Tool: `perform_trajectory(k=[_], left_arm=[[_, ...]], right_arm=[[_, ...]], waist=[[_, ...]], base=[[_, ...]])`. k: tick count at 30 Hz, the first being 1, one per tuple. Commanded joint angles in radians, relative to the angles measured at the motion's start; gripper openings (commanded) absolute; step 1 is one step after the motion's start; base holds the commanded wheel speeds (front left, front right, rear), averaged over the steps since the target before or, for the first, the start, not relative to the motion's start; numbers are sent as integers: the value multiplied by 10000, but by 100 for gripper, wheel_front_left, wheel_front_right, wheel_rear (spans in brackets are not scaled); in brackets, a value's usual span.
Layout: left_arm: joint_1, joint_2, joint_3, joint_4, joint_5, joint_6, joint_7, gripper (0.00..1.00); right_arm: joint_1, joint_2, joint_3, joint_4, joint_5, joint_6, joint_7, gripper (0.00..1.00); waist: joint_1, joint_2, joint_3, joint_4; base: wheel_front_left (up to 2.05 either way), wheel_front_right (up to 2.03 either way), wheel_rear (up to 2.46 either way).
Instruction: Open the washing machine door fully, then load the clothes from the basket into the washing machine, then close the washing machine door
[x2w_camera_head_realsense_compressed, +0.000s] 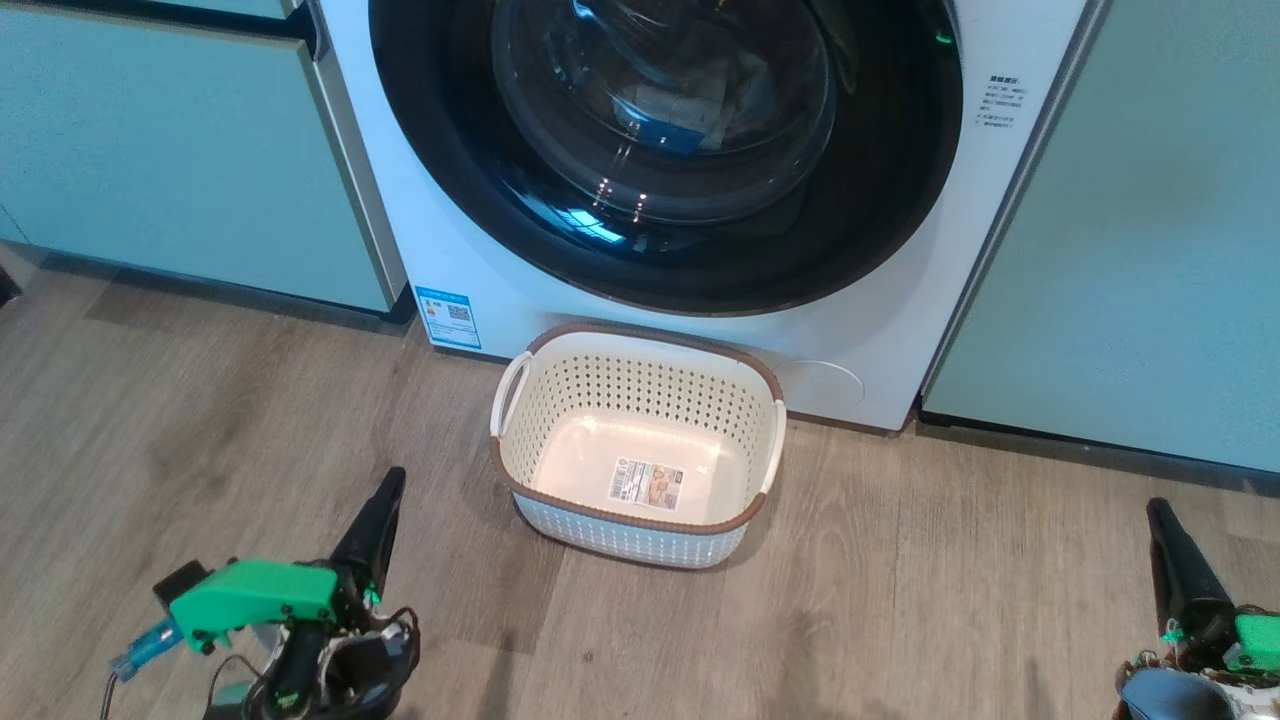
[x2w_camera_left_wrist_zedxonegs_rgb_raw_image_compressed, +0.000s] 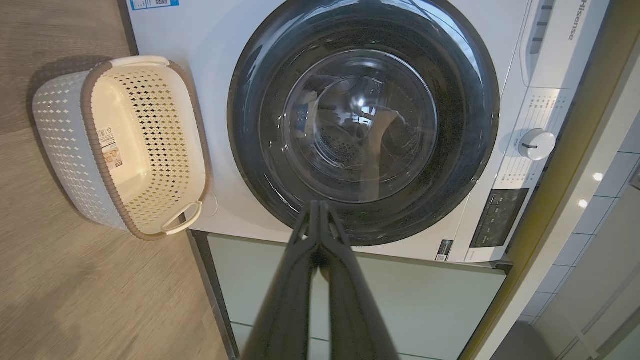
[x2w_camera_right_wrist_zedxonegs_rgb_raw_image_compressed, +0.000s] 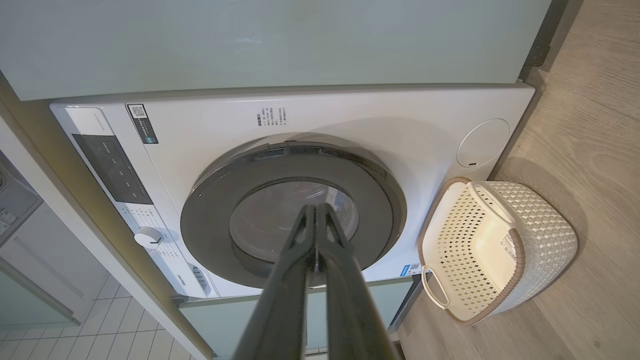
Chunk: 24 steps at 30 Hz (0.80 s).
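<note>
Filling the top of the head view, the washing machine (x2w_camera_head_realsense_compressed: 890, 320) stands between pale teal cabinets (x2w_camera_head_realsense_compressed: 180, 150) on a wood-look floor (x2w_camera_head_realsense_compressed: 950, 600). The washing machine door (x2w_camera_head_realsense_compressed: 480, 200) is closed, its glossy black rim flat against the white front. Behind the glass bowl lie the clothes (x2w_camera_head_realsense_compressed: 690, 105), pale cloth with a blue patch, inside the drum. The basket (x2w_camera_head_realsense_compressed: 640, 395) sits on the floor just in front of the machine's lower edge, below the door, and its base is in plain sight.

The left wrist view reads the brand "Hisense" (x2w_camera_left_wrist_zedxonegs_rgb_raw_image_compressed: 578, 20) on the control panel, near a white dial (x2w_camera_left_wrist_zedxonegs_rgb_raw_image_compressed: 536, 144). A blue sticker (x2w_camera_head_realsense_compressed: 448, 317) with a QR code is at the front's lower left corner; its print is too small to read, as is the label (x2w_camera_head_realsense_compressed: 646, 482) on the basket base.

The left end effector (x2w_camera_head_realsense_compressed: 393, 478) and right end effector (x2w_camera_head_realsense_compressed: 1157, 508) hang over the floor to either side of the basket, well apart from it. Each has its fingers pressed together and grips nothing.
</note>
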Motion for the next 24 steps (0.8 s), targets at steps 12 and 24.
perform_trajectory(k=[12,24], left_arm=[[-248,60,376,-356,-53,-16,63,0],[-248,60,375,-356,-54,-16,62,0]], right_arm=[[-546,-200,160,-363,71,35,55,0],[-546,-200,160,-363,71,35,55,0]], waist=[[0,0,0,0],[0,0,0,0]], base=[[0,0,0],[0,0,0]])
